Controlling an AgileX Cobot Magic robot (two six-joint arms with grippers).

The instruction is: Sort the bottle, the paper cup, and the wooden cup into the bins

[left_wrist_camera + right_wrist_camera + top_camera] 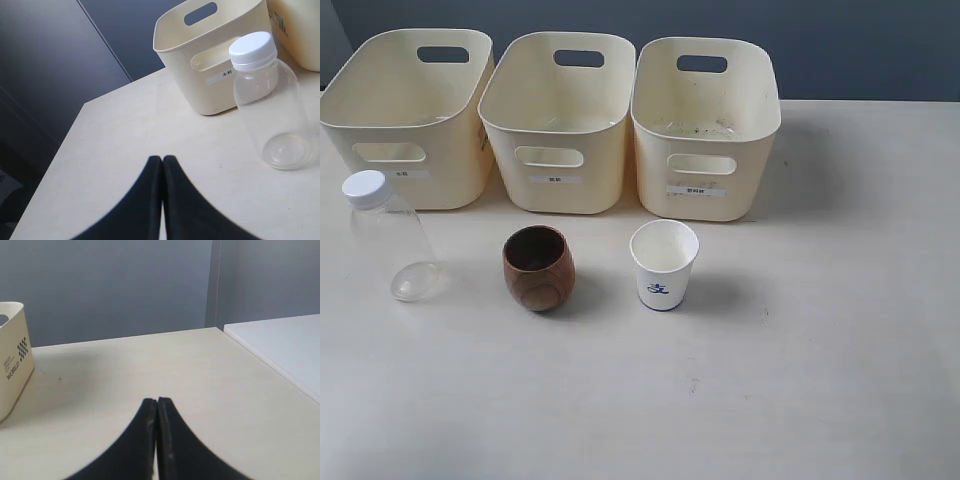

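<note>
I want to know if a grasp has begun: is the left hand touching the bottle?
Apart. The left wrist view shows the left hand shut, with bare table between its tips and the upright bottle.

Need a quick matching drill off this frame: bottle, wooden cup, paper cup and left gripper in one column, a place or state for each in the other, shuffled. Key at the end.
Column 1
1. bottle
2. wooden cup
3. paper cup
4. left gripper

Column 2
A. stands on the table in front of the right bin
B. fingers shut, holding nothing
C. stands in front of the left bin, white cap on
D. stands in front of the middle bin, open mouth up

Pairs: 1-C, 2-D, 3-A, 4-B
</note>
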